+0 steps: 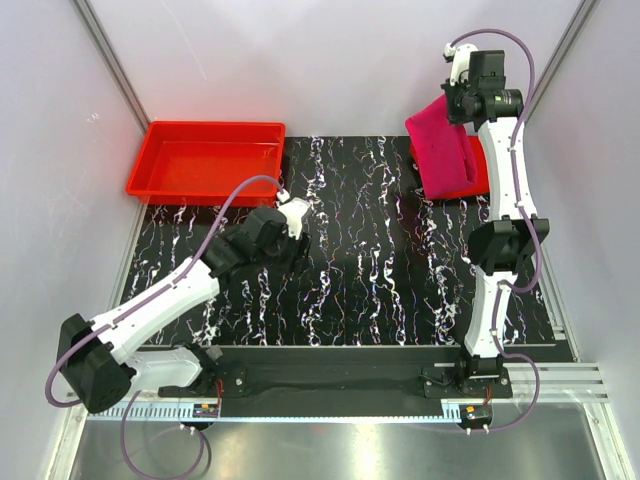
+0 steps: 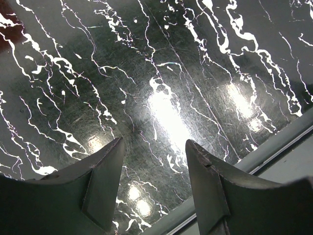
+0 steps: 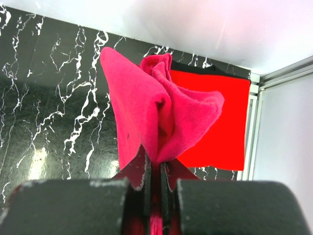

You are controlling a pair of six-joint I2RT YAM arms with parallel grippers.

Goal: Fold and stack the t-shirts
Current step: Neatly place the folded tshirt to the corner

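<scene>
One magenta-pink t-shirt [image 3: 146, 112] pinched between right fingers [image 3: 134, 174], hanging over red t-shirt [image 3: 215, 122], left fingers [image 2: 98, 181] partly open

At one o'clock on the table [image 1: 380, 260] the pink shirt [image 1: 445, 145] covers all but a strip of the red shirt [image 1: 480, 180]. My left gripper [image 2: 154, 147] has its fingers cut off at six o'clock.

Magenta-pink t-shirt [image 1: 445, 145], red t-shirt [image 3: 222, 137], red tray [image 1: 215, 125], white-veined black table [image 1: 380, 260].
</scene>
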